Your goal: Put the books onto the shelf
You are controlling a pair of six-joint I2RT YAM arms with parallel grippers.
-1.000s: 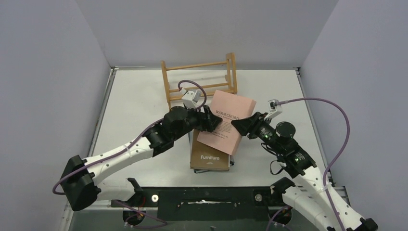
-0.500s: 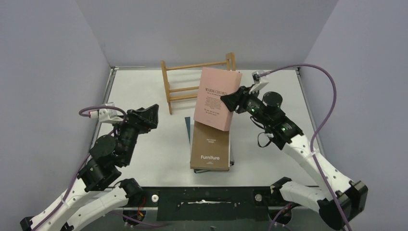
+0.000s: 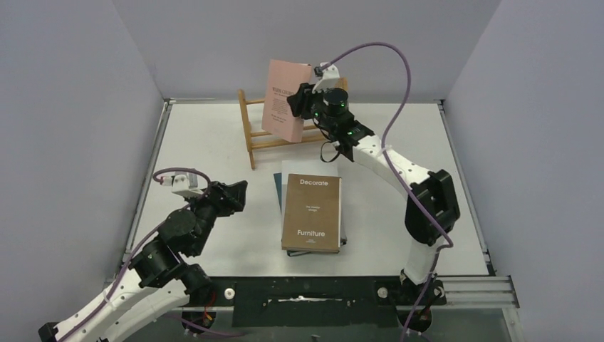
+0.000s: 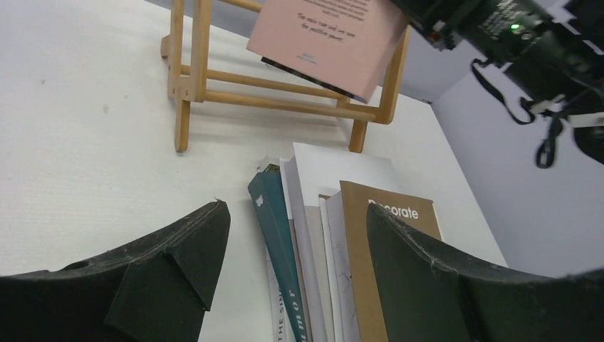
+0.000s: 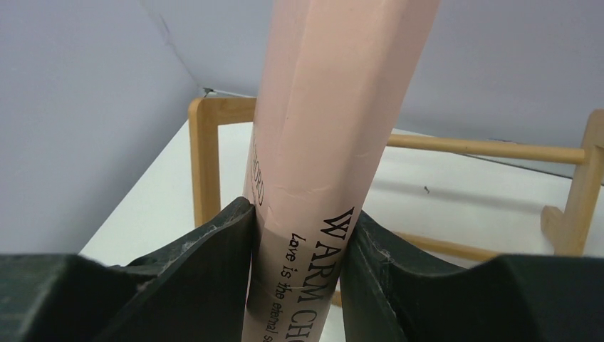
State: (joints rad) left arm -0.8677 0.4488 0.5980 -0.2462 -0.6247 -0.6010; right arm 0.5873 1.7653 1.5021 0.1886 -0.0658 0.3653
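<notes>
Right gripper (image 3: pixel 299 104): closed on the pink book (image 3: pixel 281 100), tilted at the shelf (image 3: pixel 251 135)
Left gripper (image 3: pixel 233 192): wide open, holds nothing, near the stack (image 3: pixel 311 214)

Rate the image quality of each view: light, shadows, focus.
Top external: even, soft light, no glare; faint shadows by the shelf and the book stack; all sharp. Left wrist: its own fingers are dark, with little detail; the shelf's shadow is soft. Right wrist: the pink book fills the middle, its title legible; the rails behind look slightly soft.
</notes>
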